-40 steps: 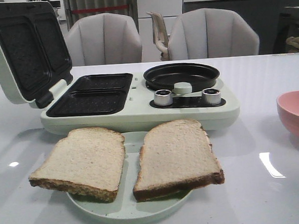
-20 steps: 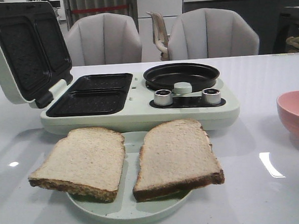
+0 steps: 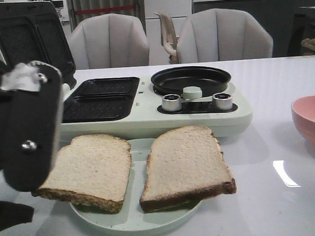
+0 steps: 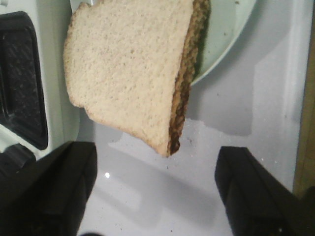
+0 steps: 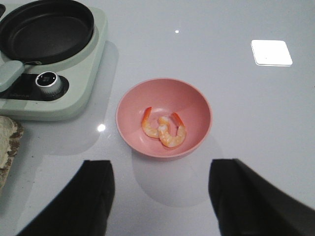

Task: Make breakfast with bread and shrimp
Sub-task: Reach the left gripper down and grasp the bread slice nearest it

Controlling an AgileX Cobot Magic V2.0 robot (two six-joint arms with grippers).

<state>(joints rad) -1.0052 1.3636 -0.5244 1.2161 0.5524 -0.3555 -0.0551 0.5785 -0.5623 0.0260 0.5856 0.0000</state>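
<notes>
Two bread slices lie side by side on a pale green plate point(image 3: 132, 224), the left slice point(image 3: 88, 167) and the right slice point(image 3: 184, 164). My left arm point(image 3: 24, 131) looms at the near left, overlapping the left slice's edge. In the left wrist view my left gripper point(image 4: 155, 164) is open above the table, just off the corner of that bread slice point(image 4: 128, 69). Two curled orange shrimp point(image 5: 165, 129) rest in a pink bowl point(image 5: 197, 98). My right gripper point(image 5: 160, 164) is open, above the table just short of the bowl, and holds nothing.
A pale green breakfast maker point(image 3: 146, 116) stands behind the plate, with its lid point(image 3: 29, 29) raised, two black grill wells point(image 3: 97, 100) and a round black pan point(image 3: 191, 79). The pink bowl point(image 3: 312, 119) sits at the right edge. Chairs stand beyond the table.
My left arm has come into the front view at the near left, covering part of the maker's lid and the left slice's edge. Bread, plate and bowl have not moved.
</notes>
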